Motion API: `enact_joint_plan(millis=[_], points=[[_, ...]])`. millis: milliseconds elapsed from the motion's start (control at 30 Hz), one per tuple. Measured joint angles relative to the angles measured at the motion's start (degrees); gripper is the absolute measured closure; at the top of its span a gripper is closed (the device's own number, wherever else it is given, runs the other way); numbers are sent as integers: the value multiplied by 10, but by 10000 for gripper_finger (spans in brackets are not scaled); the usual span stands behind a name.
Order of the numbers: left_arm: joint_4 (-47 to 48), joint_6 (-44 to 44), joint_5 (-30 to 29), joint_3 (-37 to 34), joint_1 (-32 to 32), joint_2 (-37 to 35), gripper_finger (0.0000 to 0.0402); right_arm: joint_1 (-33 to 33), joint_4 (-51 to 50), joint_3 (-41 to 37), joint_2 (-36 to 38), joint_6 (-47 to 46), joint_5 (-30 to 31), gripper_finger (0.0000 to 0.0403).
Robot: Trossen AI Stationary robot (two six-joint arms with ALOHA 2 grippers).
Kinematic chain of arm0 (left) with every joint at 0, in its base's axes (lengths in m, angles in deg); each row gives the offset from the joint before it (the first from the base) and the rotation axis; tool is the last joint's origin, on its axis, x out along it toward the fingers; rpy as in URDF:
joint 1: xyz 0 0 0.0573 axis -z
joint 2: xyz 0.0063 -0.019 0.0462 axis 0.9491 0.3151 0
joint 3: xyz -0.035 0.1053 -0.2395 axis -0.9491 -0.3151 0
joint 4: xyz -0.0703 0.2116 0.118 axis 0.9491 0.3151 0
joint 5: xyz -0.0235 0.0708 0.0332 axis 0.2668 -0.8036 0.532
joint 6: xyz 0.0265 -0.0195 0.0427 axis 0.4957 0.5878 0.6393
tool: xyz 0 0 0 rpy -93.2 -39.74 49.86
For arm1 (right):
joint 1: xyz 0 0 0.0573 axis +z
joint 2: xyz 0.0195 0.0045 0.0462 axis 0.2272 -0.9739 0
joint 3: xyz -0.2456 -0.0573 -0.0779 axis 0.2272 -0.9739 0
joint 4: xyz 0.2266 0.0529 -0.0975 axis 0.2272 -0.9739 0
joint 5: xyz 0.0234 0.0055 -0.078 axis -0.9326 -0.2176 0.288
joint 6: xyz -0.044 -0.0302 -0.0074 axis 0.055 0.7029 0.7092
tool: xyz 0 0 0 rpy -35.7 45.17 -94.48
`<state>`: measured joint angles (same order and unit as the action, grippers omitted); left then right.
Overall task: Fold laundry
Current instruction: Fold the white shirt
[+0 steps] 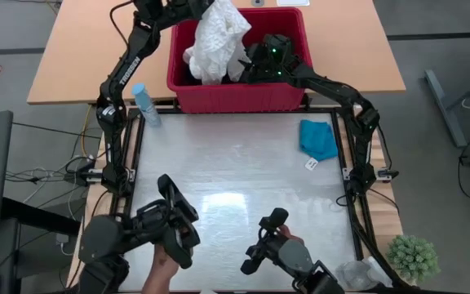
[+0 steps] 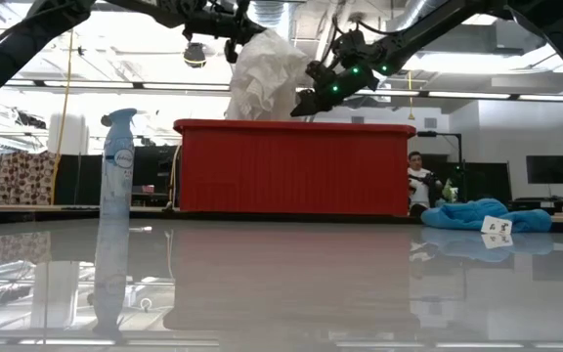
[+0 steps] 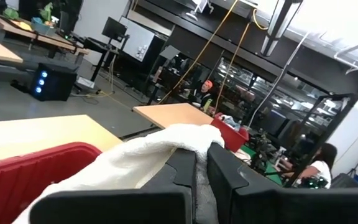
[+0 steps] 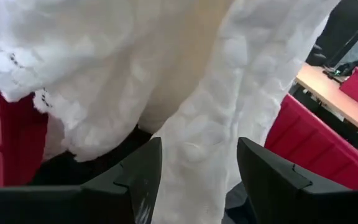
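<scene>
A white lacy garment (image 1: 217,41) hangs over the red basket (image 1: 235,94) at the table's far edge, its lower part down inside the basket. My left gripper (image 3: 202,152) is shut on its top, above the basket (image 2: 238,44). My right gripper (image 4: 197,180) is open at the basket's right half (image 1: 255,64), its two fingers standing on either side of a hanging fold of the white garment (image 4: 197,124); whether they touch it I cannot tell. A small teal garment (image 1: 318,139) lies on the table at the right. My left gripper pinches the white garment's uppermost bunch (image 3: 188,138) between its two fingers, several layers gathered together. The fingers come about level from the table's left. The garment (image 2: 267,78) hangs slack below them, its lower end inside the basket.
A light blue spray bottle (image 1: 145,104) stands at the table's far left beside the basket. A small white tag (image 1: 312,164) lies below the teal garment. Dark cloth (image 4: 73,165) shows inside the basket. A person's hand works control arms (image 1: 170,224) at the near edge.
</scene>
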<state>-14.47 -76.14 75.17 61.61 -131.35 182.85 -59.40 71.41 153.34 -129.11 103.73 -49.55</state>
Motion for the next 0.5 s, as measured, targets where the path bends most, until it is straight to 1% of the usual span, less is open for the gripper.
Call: enact_joint_plan(millis=[133, 333, 500], points=[[-8, -12, 2, 0, 5, 0, 394, -2, 4, 0, 0, -2, -2, 185], [-54, -50, 42, 0, 12, 0, 399, -13, 3, 0, 0, -24, -3, 213], [-67, -70, 50, 0, 22, 0, 397, -15, -2, 0, 0, -24, -3, 239]])
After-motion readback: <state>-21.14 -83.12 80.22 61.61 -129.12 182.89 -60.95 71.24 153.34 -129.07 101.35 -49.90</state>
